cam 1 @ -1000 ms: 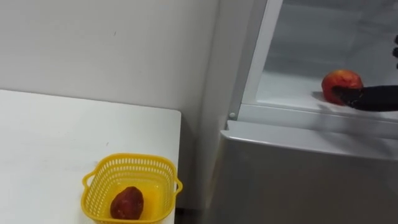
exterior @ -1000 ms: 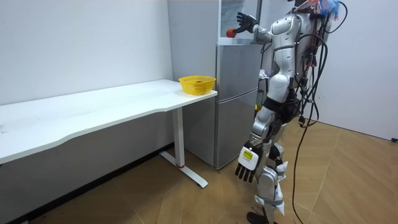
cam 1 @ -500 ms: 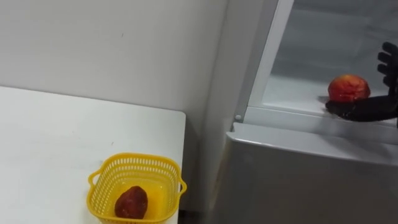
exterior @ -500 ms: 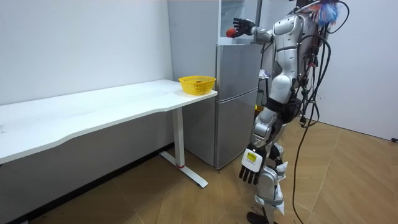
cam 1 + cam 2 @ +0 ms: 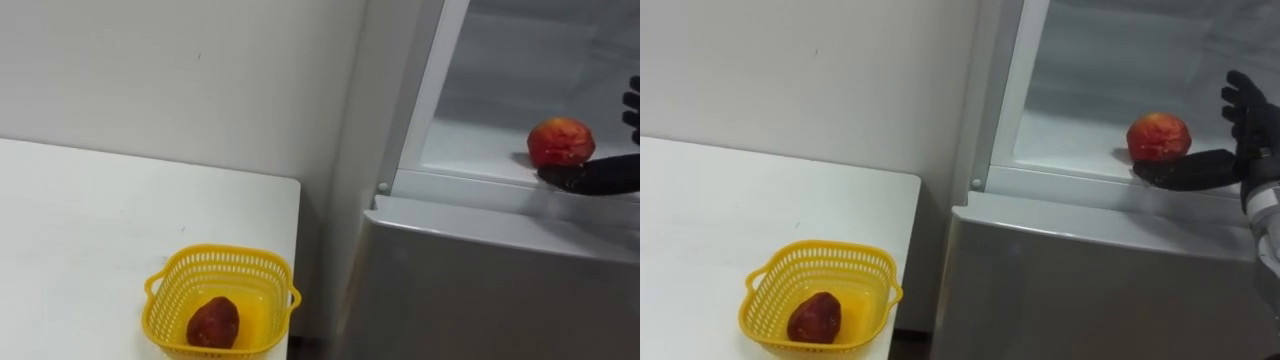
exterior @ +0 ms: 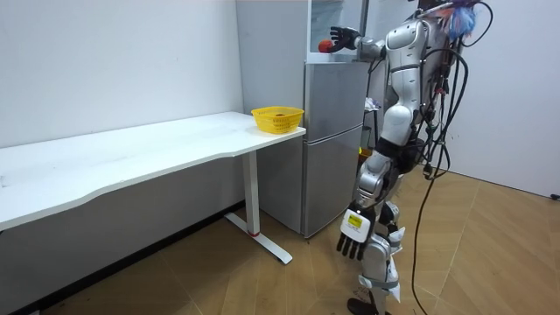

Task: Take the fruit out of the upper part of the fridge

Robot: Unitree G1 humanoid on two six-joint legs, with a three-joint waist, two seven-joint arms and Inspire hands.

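- The right hand is black and glossy. It reaches into the upper fridge compartment and is spread wide, with its fingers upright and its thumb stretched flat along the shelf's front edge.
- The round red fruit, mottled with orange, sits on the white shelf just above the thumb. Whether the thumb touches it cannot be told, and nothing is curled round it.
- The fridge has a smooth, silver-grey lower door.
- To its left, a yellow plastic lattice basket stands at the corner of the matte white table. It holds a dark red, lumpy piece of produce.
- In the left eye view the frame edge cuts off most of the right hand; the right eye view shows its fingers.
- In the room view the robot stands upright facing the fridge, its left hand hanging slack and open by its thigh.
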